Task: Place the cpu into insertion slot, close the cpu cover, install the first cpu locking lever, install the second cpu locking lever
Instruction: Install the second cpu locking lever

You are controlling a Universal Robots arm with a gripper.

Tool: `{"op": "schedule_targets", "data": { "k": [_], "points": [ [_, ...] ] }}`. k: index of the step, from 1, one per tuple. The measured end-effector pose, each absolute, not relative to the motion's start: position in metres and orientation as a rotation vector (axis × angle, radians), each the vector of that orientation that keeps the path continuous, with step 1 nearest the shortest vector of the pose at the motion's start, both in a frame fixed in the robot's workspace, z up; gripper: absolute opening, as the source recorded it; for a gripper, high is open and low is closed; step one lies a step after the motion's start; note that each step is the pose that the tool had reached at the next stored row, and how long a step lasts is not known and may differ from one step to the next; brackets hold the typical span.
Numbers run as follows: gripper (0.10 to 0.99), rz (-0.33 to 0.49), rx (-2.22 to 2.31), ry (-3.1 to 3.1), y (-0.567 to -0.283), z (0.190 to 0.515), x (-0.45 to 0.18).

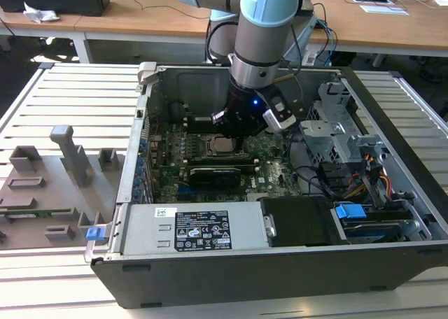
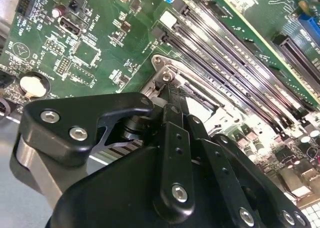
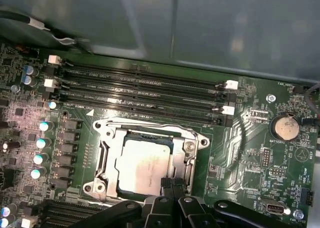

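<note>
In the exterior view, an open computer case (image 1: 280, 263) sits on a slatted white tabletop (image 1: 70, 95). Wooden desks (image 1: 140, 15) stand behind it. The arm's gripper (image 1: 234, 140) reaches down to the insertion slot (image 1: 222, 146) on the green board.

In the second wrist view, the gripper (image 2: 170, 90) has its fingers pressed close together, right at the slot's silver rim.

In the first wrist view, the cpu (image 3: 142, 167) lies flat in the insertion slot, and the cpu cover (image 3: 111, 143) is down around it. The gripper (image 3: 171, 184) tips touch the cover's edge.

Brushed metal cpu (image 3: 142, 170); seemingly matt claw (image 3: 171, 184).
</note>
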State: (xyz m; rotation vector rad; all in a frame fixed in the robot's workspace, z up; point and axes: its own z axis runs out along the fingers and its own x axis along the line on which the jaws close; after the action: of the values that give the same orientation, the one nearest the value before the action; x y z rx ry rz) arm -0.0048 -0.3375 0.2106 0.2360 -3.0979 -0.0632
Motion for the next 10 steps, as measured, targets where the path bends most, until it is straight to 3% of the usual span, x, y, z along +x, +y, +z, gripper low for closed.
{"op": "schedule_targets", "data": {
  "k": [10],
  "points": [
    [0.106,-0.025,0.236,-3.111,-0.329,0.239,-0.013]
  ]
}}
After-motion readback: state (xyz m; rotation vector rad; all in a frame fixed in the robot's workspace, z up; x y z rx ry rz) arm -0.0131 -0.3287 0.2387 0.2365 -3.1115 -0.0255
